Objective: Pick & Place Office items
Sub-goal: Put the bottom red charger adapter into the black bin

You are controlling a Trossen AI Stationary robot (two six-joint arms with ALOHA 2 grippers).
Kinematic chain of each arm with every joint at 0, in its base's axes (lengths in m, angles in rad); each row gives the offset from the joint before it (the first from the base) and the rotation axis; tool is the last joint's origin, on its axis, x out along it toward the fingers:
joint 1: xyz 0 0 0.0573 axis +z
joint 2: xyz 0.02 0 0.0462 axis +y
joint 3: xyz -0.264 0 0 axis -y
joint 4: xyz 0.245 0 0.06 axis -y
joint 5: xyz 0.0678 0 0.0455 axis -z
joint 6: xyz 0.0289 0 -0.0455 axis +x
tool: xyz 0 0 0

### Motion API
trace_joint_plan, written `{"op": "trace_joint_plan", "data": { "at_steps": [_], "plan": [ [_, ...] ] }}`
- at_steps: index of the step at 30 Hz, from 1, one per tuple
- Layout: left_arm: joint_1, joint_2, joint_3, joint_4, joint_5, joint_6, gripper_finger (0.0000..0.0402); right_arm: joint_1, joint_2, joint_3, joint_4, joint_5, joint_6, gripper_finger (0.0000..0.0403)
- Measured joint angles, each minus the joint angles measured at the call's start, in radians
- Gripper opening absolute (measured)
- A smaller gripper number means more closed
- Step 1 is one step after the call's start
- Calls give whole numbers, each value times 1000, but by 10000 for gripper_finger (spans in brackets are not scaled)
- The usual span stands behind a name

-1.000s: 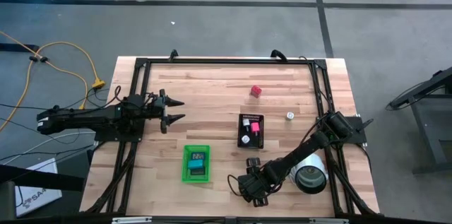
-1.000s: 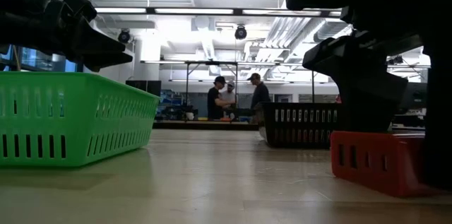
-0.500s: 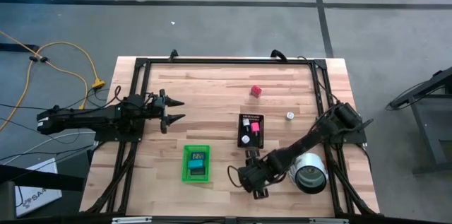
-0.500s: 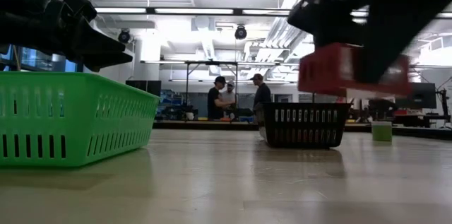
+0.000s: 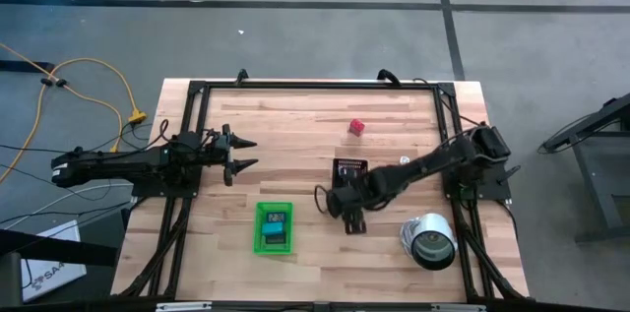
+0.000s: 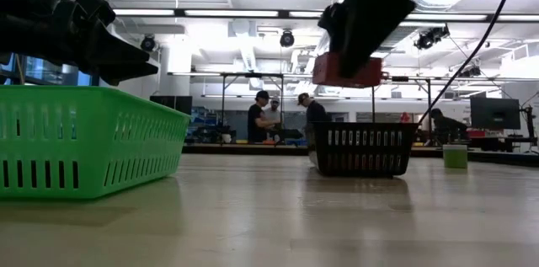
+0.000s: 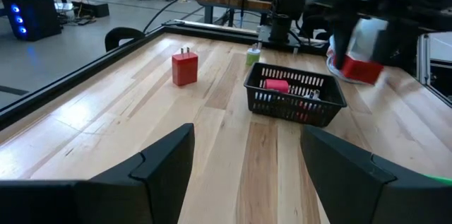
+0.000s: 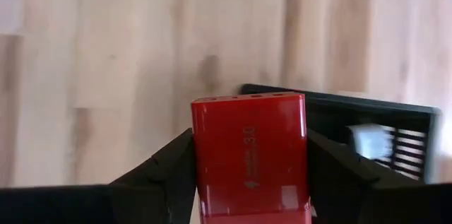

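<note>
- Spanning the high view, a light wooden table [image 5: 295, 125] with a black frame is seen from above.
- Lying at about 5 o'clock from the table's middle is a shiny silver cylindrical can [image 5: 430, 238].
- A bright green rectangular plastic tray [image 5: 274, 227], holding small pieces, is set between 7 and 8 o'clock.
- A black slotted plastic basket [image 5: 350, 169], with pink and white pieces inside, sits just right of the middle.
- The right gripper [image 5: 345, 204] is held in the air just beside the basket's 7 o'clock edge, its fingers pinching a red rectangular block [image 8: 251, 153].
- The left gripper [image 5: 244, 153] waits at 9 o'clock, fingers spread and empty.
- A small red cube-like charger [image 5: 356, 127] rests at 1 o'clock.
</note>
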State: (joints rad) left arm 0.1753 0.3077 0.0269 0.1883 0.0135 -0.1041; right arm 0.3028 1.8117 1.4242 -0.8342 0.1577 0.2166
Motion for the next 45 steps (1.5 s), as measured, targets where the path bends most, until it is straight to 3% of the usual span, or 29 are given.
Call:
{"op": "trace_joint_plan", "data": {
  "at_steps": [15,21,34,45],
  "plan": [
    [0,0,0,0,0,0,252,-196,-5,-4,-25,-49,-90,201],
    [0,0,0,0,0,0,252,-254,-4,-94,52,-95,-91,203],
    [0,0,0,0,0,0,252,-294,-4,-213,201,-112,-90,203],
    [0,0,0,0,0,0,252,-306,-4,-228,219,-105,-71,208]
  ]
}}
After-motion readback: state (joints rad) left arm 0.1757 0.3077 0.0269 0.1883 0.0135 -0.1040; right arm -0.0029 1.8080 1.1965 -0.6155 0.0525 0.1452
